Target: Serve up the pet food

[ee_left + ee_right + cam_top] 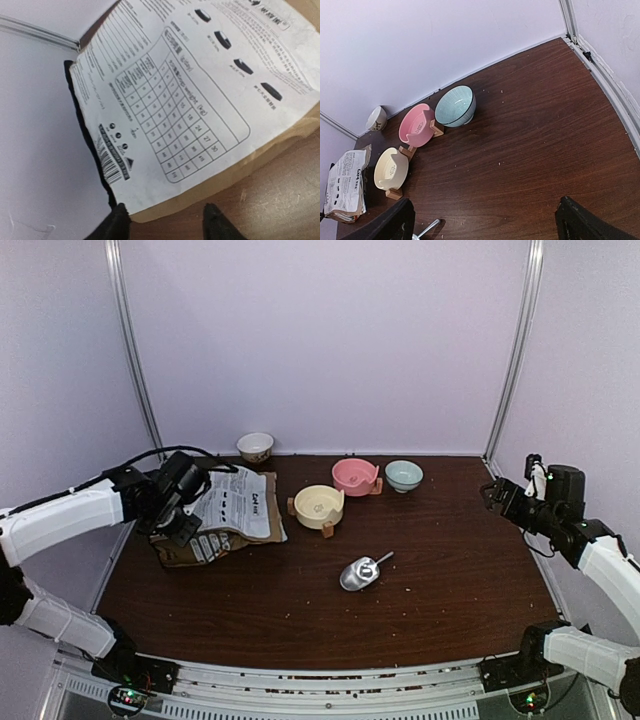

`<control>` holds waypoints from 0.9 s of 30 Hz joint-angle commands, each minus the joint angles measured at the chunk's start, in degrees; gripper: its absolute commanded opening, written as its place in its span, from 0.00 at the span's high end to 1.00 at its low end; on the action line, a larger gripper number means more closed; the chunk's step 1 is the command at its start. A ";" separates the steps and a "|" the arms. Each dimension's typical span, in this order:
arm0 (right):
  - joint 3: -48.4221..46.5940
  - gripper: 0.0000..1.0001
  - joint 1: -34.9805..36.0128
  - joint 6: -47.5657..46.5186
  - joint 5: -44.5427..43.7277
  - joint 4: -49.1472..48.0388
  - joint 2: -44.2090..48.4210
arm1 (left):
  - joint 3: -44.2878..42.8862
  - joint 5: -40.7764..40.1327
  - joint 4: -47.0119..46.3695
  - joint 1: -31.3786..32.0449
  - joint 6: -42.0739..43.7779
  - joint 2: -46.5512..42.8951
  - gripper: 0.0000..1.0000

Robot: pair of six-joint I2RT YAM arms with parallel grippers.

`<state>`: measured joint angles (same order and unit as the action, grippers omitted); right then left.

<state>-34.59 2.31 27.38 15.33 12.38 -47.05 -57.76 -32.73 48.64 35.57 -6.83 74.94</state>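
The big white-grey and brown printed bag lies flat at the left of the dark wooden table. On it I can read a feeding chart headed "weight (kg)" with the numbers 24, 27 and 30. There is also a barcode by one corner. The rest of the print is too small for me to read.

My left arm comes in from the left and bends down over the bag. The left gripper is spread apart above the bag's brown edge and has hold of nothing. My right arm is up high at the right side. The right gripper is spread wide and is empty too.

I can see the pet food bag. The bag's long side runs from near-left to far-right.

The silver metal scoop lies in the middle, with its handle pointing far-right.
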 commanded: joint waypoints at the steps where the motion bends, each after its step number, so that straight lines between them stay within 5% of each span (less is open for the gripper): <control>1: -1.61 0.00 0.76 -0.56 1.50 -0.67 0.16 | -3.20 4.98 -3.09 -0.04 0.90 -5.89 0.41; 8: -0.76 0.00 1.62 0.39 1.98 -0.74 2.06 | -4.64 20.72 -18.18 2.15 11.81 -6.40 0.33; 11: 0.01 0.00 1.95 0.82 1.96 -0.78 3.01 | -5.50 22.37 -20.10 3.79 16.18 -3.03 0.34; 15: 0.33 0.00 2.17 0.99 1.94 -0.32 3.86 | -6.85 25.12 -19.84 4.15 20.11 2.11 0.48; 23: 0.49 0.00 2.52 1.20 1.29 0.56 4.79 | -9.01 24.97 -18.55 7.71 23.79 11.55 0.46; 27: 0.76 0.00 2.69 1.81 1.29 0.29 4.96 | -9.16 24.60 -21.79 9.51 22.75 15.34 0.36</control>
<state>-34.54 4.45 28.34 16.71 12.73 -42.94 -65.17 -8.29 31.24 43.35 15.05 87.64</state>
